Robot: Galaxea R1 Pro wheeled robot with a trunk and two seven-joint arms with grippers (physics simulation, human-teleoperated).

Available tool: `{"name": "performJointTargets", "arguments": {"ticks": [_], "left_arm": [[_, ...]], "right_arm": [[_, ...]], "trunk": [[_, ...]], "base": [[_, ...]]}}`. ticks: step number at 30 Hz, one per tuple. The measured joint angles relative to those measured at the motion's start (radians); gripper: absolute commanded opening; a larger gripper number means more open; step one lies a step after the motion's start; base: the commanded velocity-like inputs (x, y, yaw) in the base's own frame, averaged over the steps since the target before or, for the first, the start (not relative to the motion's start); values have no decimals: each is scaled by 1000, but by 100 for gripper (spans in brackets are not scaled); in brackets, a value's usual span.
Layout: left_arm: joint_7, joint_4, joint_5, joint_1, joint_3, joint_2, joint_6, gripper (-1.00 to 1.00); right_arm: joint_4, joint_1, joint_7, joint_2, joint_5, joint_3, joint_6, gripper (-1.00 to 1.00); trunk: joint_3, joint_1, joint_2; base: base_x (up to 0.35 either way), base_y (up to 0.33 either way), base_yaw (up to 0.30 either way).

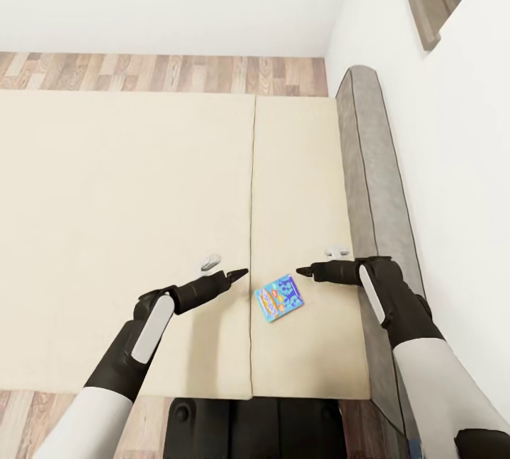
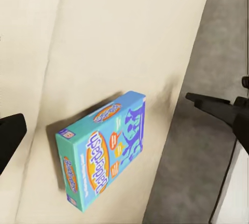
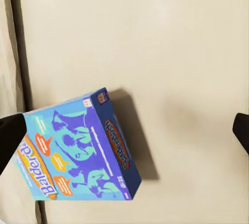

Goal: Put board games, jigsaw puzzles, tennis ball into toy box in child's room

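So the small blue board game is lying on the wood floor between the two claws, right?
Not the floor. The small blue board game lies on the bed's beige mattress, between the left claw and right claw, as the head view shows.

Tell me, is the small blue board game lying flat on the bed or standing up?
Lying flat: the blue board game rests printed face up on the beige mattress, between both grippers, held by neither.

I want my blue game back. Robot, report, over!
Both grippers, left gripper and right gripper, open, empty. Blue game flat on bed, between them, untouched. Nothing blocking.
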Motion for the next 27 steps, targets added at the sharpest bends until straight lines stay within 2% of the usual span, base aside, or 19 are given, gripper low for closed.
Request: {"name": "performJointTargets", "arguments": {"ticks": [11, 27], "left_arm": [[2, -32, -1, 7, 0, 0, 22, 100], [3, -40, -1, 9, 0, -1, 27, 100]], "right_arm": [[-69, 15, 55, -18, 1, -6, 6, 100], [-95, 18, 70, -23, 1, -9, 7, 100]], "trunk": [[-18, 0, 0], [-44, 0, 0]], "base": [[0, 0, 0], [0, 0, 0]]}}
